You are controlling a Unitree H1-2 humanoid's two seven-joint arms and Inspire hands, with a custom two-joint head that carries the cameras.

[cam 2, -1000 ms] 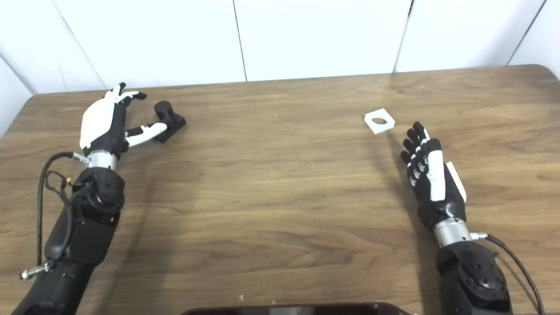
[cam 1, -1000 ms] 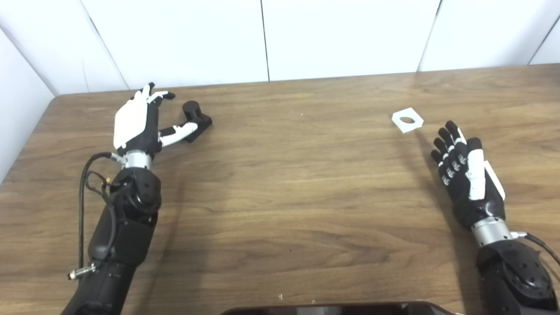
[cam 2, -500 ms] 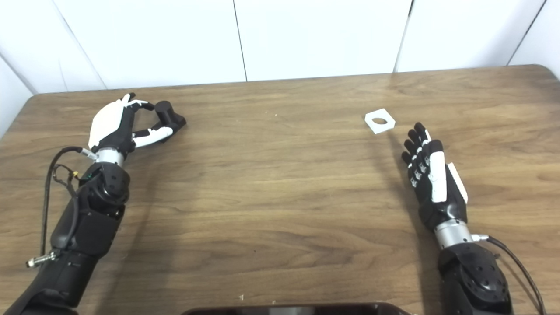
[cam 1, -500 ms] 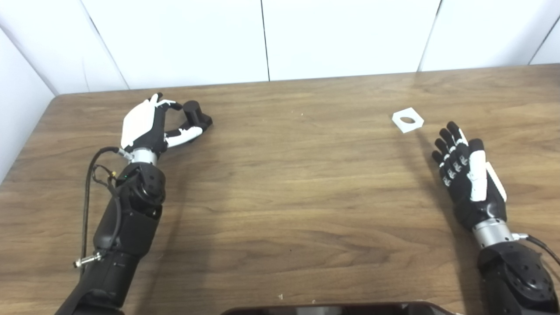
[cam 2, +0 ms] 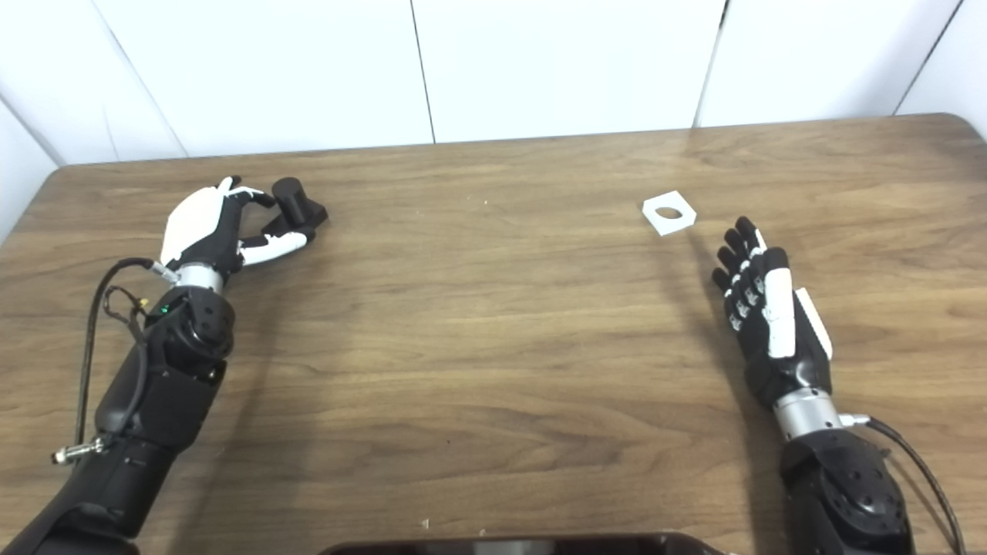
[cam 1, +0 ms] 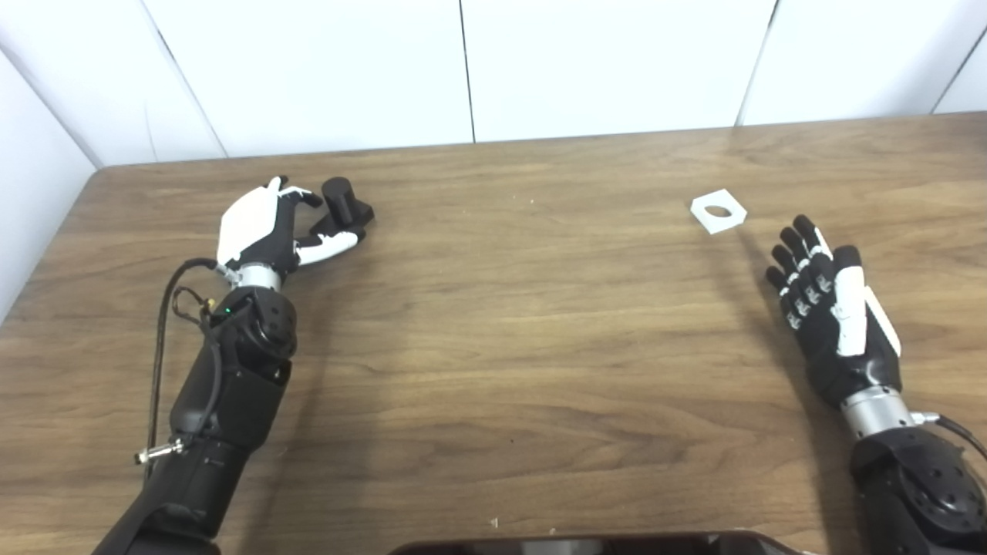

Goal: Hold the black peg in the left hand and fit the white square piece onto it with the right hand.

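The black peg (cam 1: pixel 344 206), a short cylinder standing on a square base, rests on the wooden table (cam 1: pixel 509 324) at the far left. My left hand (cam 1: pixel 262 227) is right beside it, fingers curled toward the cylinder and thumb lying along the near side of the base; it is not closed on the peg. The white square piece (cam 1: pixel 718 211) with a round hole lies flat at the far right. My right hand (cam 1: pixel 831 312) is open, fingers spread, resting about a hand's length nearer than the square piece. The peg (cam 2: pixel 297 205) and the square piece (cam 2: pixel 668 213) also show in the right eye view.
White wall panels run along the table's far edge. A dark rounded object (cam 1: pixel 594 546) pokes in at the bottom edge. The left table edge is close to my left arm.
My left hand has lowered a little beside the peg. My right hand has drifted slightly back and to the right. Peg and square piece have not moved.
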